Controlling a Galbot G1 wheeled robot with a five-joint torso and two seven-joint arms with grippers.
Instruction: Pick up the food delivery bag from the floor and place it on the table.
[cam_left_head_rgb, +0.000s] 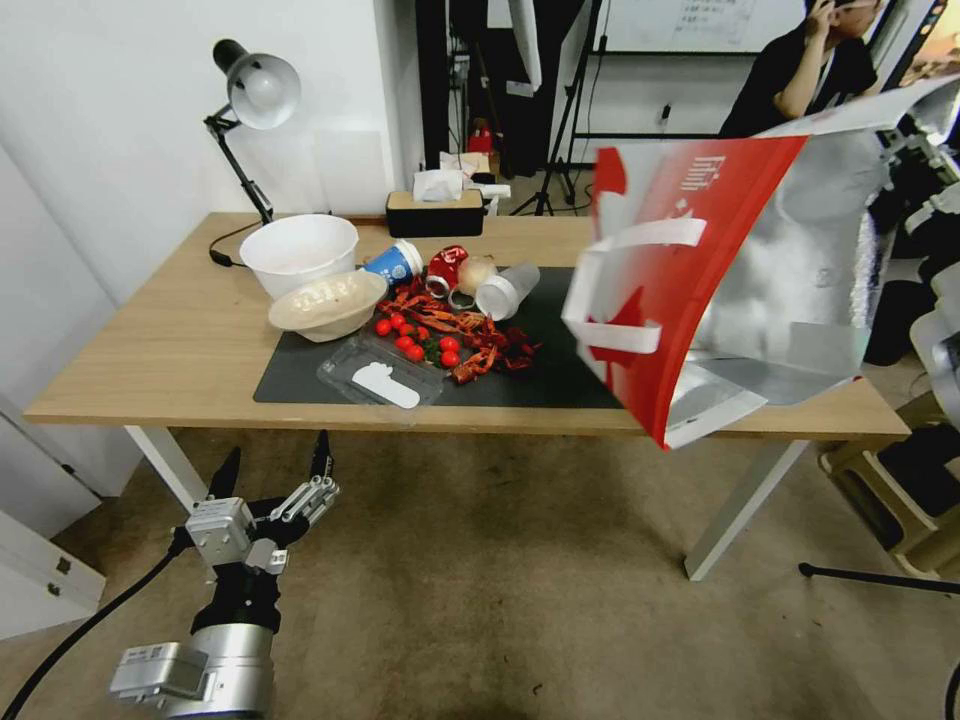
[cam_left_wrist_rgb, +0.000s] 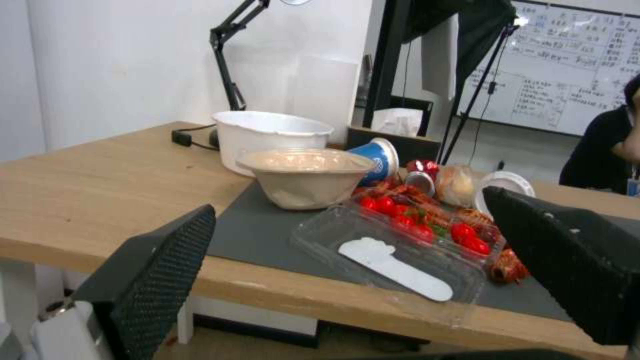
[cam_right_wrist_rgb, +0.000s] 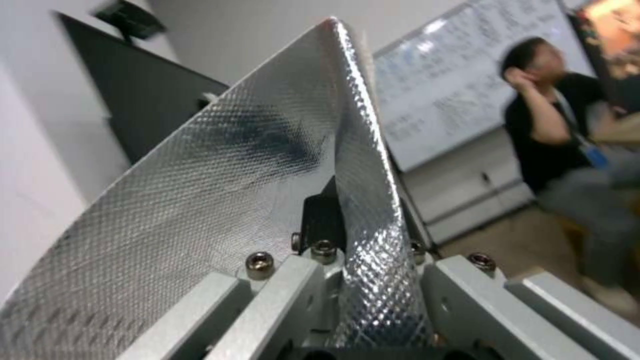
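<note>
The food delivery bag, red and white outside with silver foil lining and white strap handles, hangs tilted in the air over the right end of the table. Its lower corner reaches down past the table's front edge. My right gripper is shut on the bag's foil rim. Low at the left, my left gripper hangs over the carpet floor in front of the table, its black fingers spread open with nothing between them. The dark grey mat lies partly under the bag.
On the table's left half stand a desk lamp, a white bowl, a beige bowl, a blue cup, a clear plastic tray, tomatoes and red shells, and a tissue box. A stool stands at the right.
</note>
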